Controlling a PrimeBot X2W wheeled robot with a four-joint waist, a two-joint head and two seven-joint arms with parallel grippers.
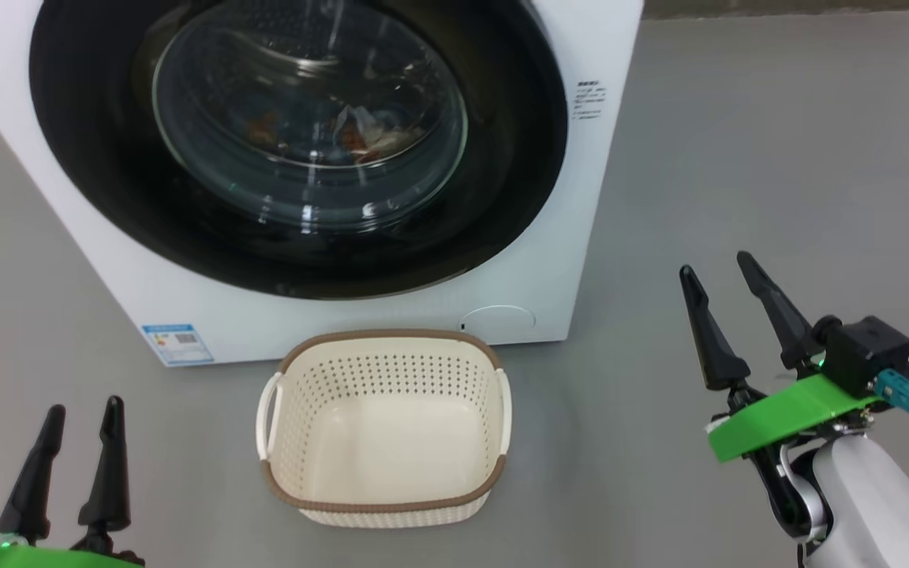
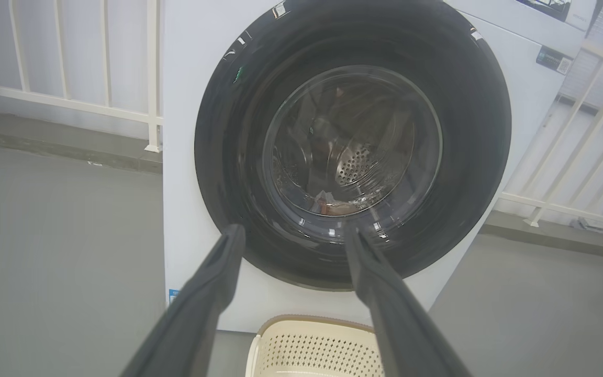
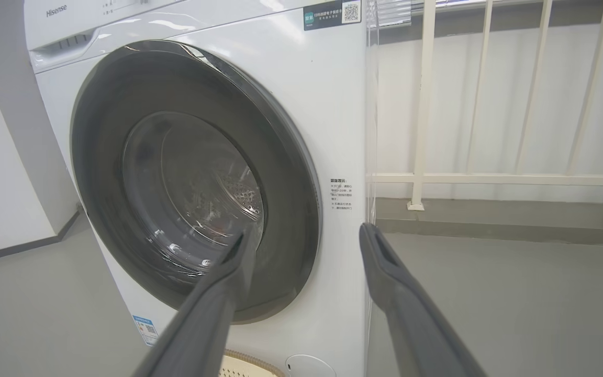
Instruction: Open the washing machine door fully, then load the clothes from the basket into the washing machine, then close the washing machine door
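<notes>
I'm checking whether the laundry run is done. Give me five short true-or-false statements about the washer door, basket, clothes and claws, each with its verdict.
1. The round glass door with the glossy black ring on the white front-loading washing machine hangs open. False: it is shut.
2. The cream perforated plastic basket with the brown rim is empty. True.
3. Pale fabric clothes with orange-brown print lie inside the steel drum, behind the door. True.
4. The right claw grips a basket handle. False: it is open, apart from the basket, holding nothing.
5. The left claw is open. True.
</notes>
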